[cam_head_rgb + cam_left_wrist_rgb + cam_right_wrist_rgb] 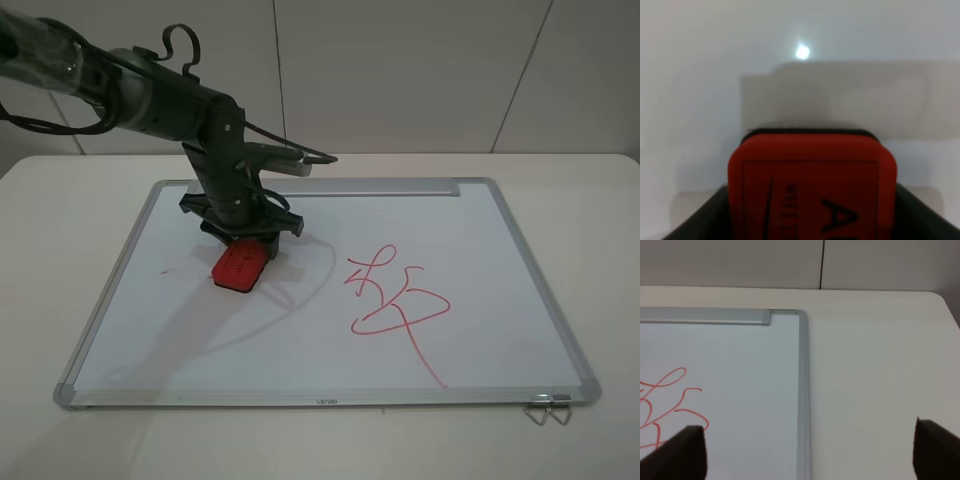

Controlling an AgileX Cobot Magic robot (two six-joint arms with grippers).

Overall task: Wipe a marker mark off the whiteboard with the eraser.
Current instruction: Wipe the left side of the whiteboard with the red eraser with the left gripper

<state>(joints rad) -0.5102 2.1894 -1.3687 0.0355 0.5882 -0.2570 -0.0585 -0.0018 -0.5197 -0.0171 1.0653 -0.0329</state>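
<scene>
The whiteboard (pixel 480 250) lies flat on the table, its tray bar along the far edge. My left gripper (pixel 241 238) is shut on the red eraser (pixel 240 266), which rests on the board's left half. In the left wrist view the eraser (pixel 812 170) fills the space between the dark fingers, dark lettering up. The small marker mark of stacked strokes is not visible; only a faint reddish trace (pixel 165 271) shows left of the eraser. My right gripper (pixel 807 430) is open, facing the board's far right corner and holds nothing.
A larger looping red scribble (pixel 393 297) with a long diagonal tail sits right of the board's middle. A metal clip (pixel 547 408) hangs at the near right corner. The white table (pixel 600 200) surrounds the board, with a wall behind.
</scene>
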